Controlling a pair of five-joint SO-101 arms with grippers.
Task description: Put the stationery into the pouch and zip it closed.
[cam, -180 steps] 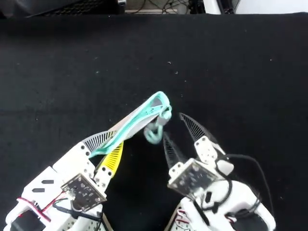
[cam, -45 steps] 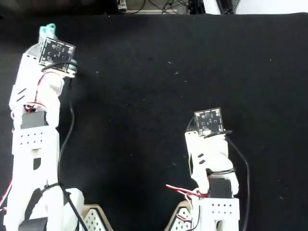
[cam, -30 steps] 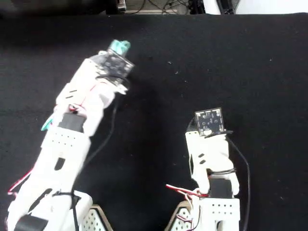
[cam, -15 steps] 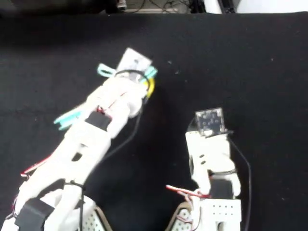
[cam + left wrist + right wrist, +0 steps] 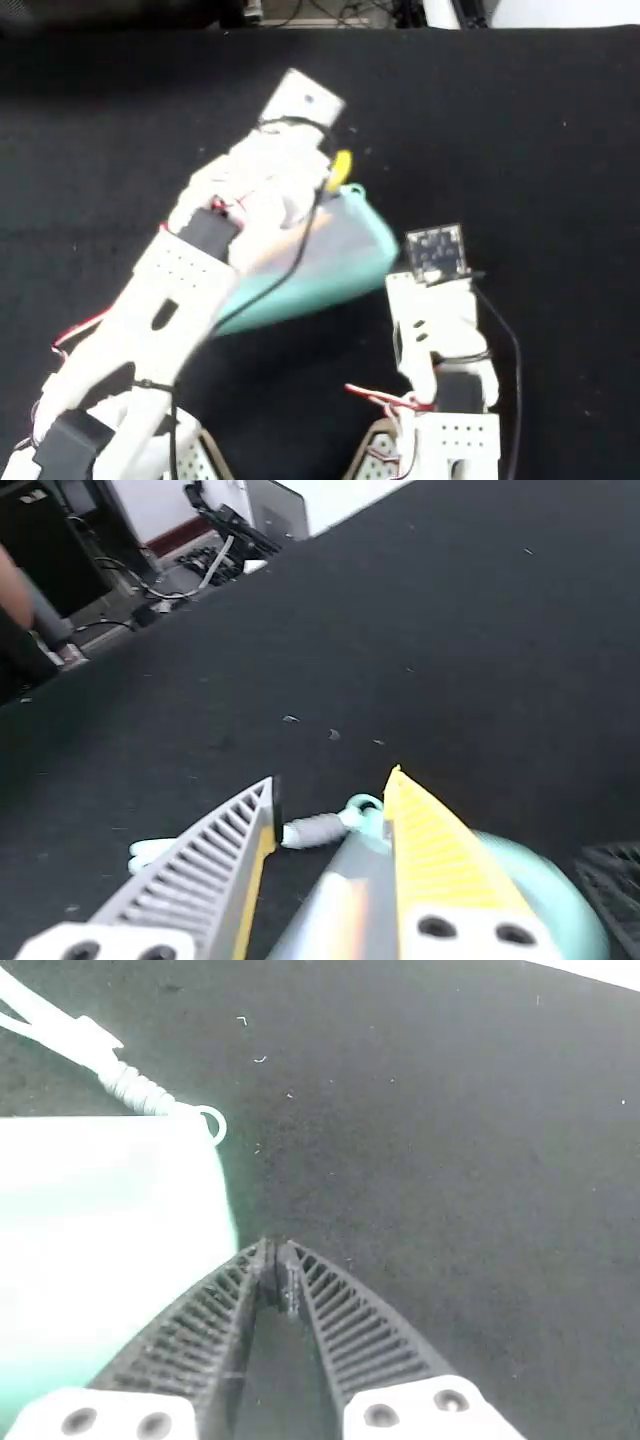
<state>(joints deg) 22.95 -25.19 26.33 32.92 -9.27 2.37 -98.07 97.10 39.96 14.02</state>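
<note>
Black table [image 5: 540,130], pouch [image 5: 345,265] half under left arm [image 5: 190,280]

We see a big table [image 5: 560,60] with a black cloth [image 5: 480,630] all over it. The cloth looks a bit fuzzy. Small white specks [image 5: 260,1058] lie on it here and there. Past the far edge of the table we see a tangle of cables [image 5: 215,555]. Behind them stands a white wall [image 5: 150,500] with a red-brown strip [image 5: 165,537] along its foot. A dark box [image 5: 40,540] stands at one side. A flat grey thing [image 5: 275,508] sits near the cables, and we cannot tell what it is. The light is bright, and the wall shines white.
</note>
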